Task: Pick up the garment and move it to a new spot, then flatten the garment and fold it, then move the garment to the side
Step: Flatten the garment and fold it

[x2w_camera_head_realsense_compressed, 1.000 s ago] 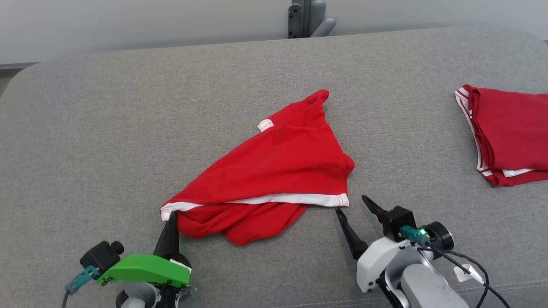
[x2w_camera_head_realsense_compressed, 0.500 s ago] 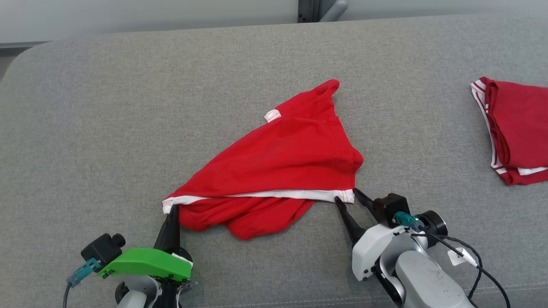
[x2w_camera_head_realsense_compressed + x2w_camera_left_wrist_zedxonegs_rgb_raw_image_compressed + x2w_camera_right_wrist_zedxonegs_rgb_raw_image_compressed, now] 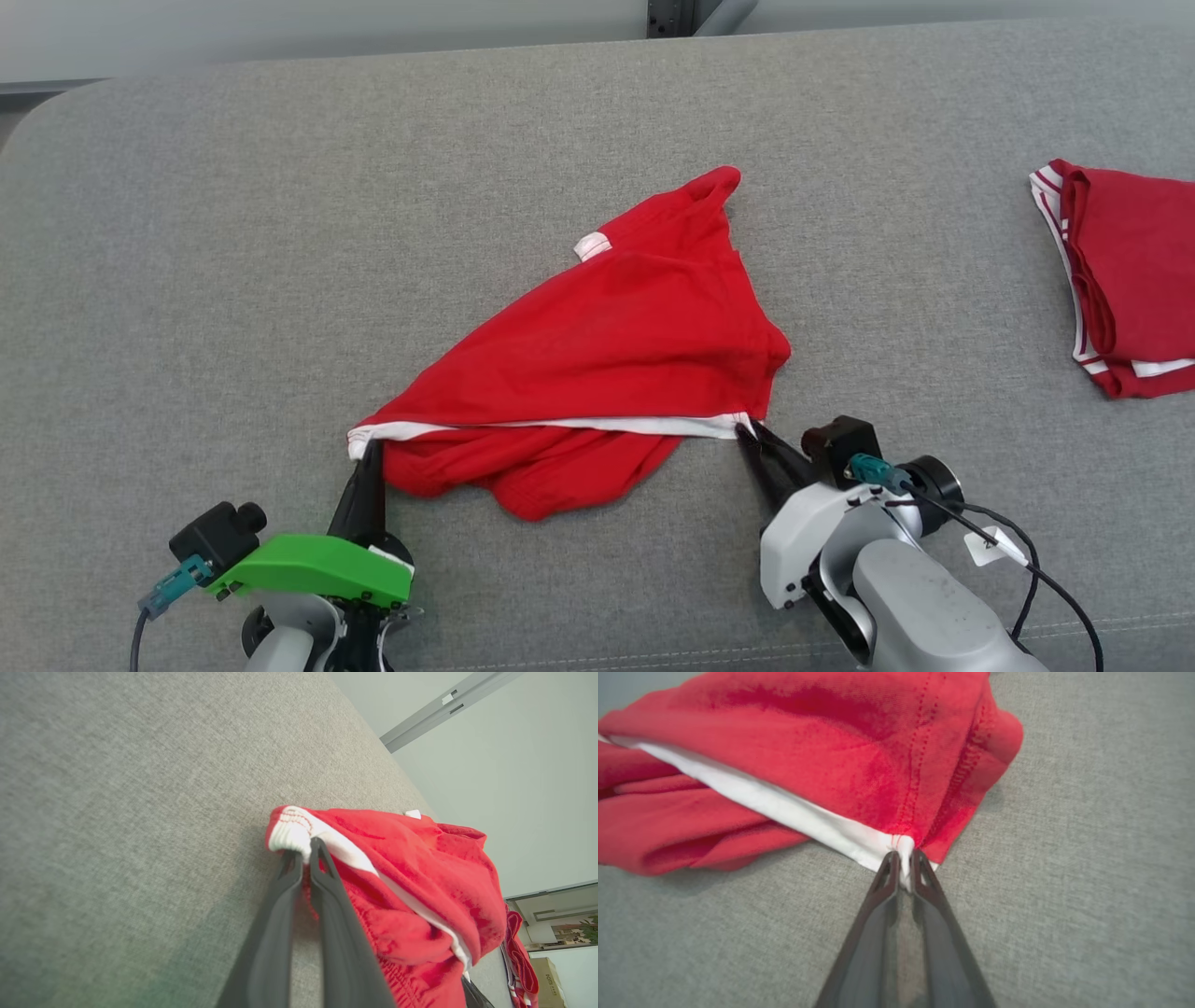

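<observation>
Well, the red garment (image 3: 607, 364) lies bunched near the middle of the grey cushion (image 3: 233, 233), with its lower folds tucked under the top layer, so its shape is hard to read. A second red piece (image 3: 1134, 271) at the right is cut off by the picture's edge. The left gripper (image 3: 371, 450) is clamped on the left corner of the white band, and the right gripper (image 3: 750, 431) pinches its right corner. The cloth spreads between them, toward the far side.

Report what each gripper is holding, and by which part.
Both hold the red garment by its white band: the left gripper pinches the band's left end, and the right gripper pinches its right end.
</observation>
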`<state>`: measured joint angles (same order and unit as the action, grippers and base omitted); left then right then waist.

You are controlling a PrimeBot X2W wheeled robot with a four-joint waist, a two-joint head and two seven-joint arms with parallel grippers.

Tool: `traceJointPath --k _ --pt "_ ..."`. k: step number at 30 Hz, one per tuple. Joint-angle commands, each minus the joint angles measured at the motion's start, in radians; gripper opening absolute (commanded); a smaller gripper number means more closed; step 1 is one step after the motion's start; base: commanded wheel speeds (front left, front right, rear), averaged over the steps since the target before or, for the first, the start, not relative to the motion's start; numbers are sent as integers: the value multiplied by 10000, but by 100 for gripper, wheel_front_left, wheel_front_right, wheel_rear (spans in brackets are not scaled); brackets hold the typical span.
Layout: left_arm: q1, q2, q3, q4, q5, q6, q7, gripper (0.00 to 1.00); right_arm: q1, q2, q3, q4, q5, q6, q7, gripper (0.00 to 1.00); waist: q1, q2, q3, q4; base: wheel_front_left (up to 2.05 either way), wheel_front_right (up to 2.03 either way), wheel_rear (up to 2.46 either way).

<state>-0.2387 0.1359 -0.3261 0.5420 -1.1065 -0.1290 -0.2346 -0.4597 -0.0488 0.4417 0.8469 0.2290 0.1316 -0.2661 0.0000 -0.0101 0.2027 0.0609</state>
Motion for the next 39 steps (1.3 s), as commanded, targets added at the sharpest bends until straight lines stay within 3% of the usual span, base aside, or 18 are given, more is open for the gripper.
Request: traceJointPath --k 1,9,17,25,32,39 --pt "-149 82 -5 31 12 -21 -49 0 -10 -35 91 240 50 -19 36 0 0 101 1 2 0 0 0" --pt "-216 246 -34 -208 246 -21 -153 0 -63 -33 -212 -581 397 -19 21 0 0 101 -97 -82 0 0 0" --pt "-499 710 -90 -1147 1050 -22 -281 0 435 -254 -1159 -3077 681 -19 21 0 0 101 -432 -405 0 0 0" --pt "-887 1323 -255 -2456 1848 33 -185 0 1023 -823 -1418 -5662 1359 -17 20 0 0 101 -982 -950 0 0 0" --pt "-585 2089 -314 -4487 2218 266 239 0 1639 -1403 -1989 -8036 2109 -17 21 0 0 101 -1680 -1484 0 0 0" --pt "-42 2902 -171 -7539 2131 713 1064 0 2128 -1959 -2856 -10431 2372 -17 600 0 0 101 -2212 -1869 0 0 0"
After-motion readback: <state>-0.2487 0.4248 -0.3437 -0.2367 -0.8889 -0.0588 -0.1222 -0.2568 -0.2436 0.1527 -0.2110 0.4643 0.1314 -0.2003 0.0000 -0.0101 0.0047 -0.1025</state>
